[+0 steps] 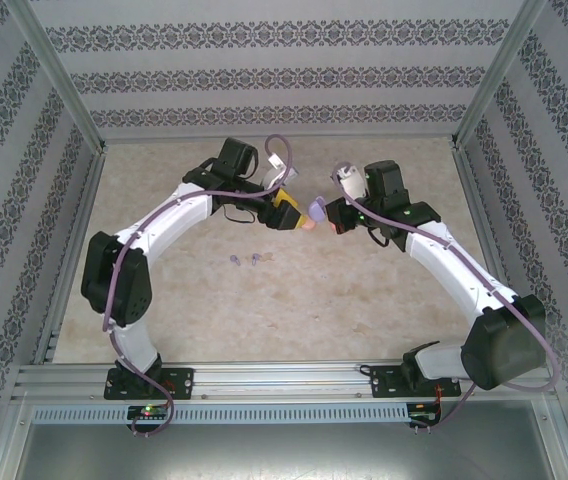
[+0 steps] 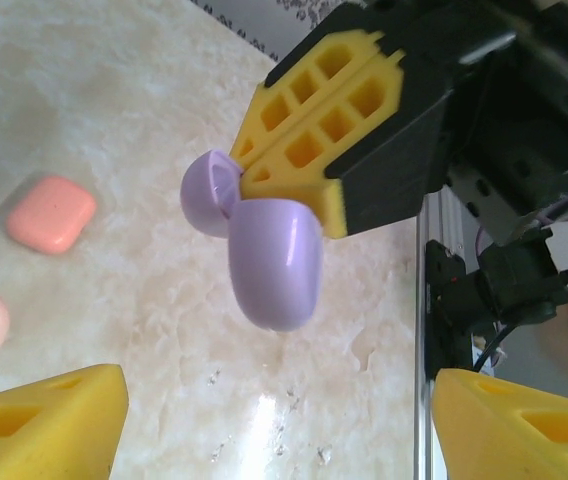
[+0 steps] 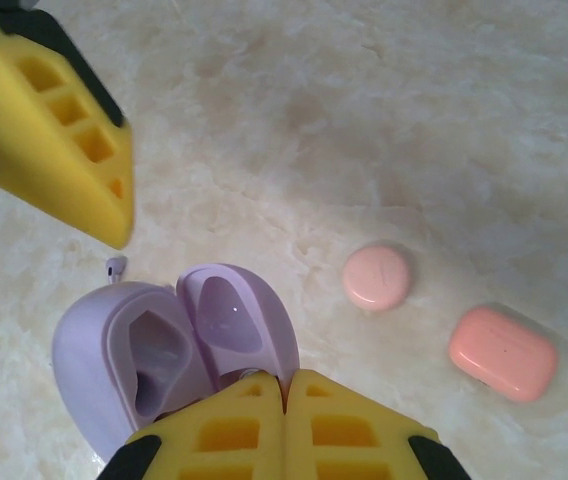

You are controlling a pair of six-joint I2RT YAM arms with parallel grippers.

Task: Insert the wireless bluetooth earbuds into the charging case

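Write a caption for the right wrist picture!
Right tool pinches the open purple case; pink case and orange case lie beyond.

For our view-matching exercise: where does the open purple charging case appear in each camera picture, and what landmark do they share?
Top external: purple case mid-picture, slightly above centre.
Left wrist: purple case at centre.
Right wrist: purple case bottom left, lid open.
Shared landmark: the right gripper, shut on it.

You're seeing a glossy, smooth purple plastic case (image 2: 276, 262), matt yellow fingers (image 2: 336, 205) with open cells, and a marbled tabletop (image 2: 114, 90) with soft sheen.
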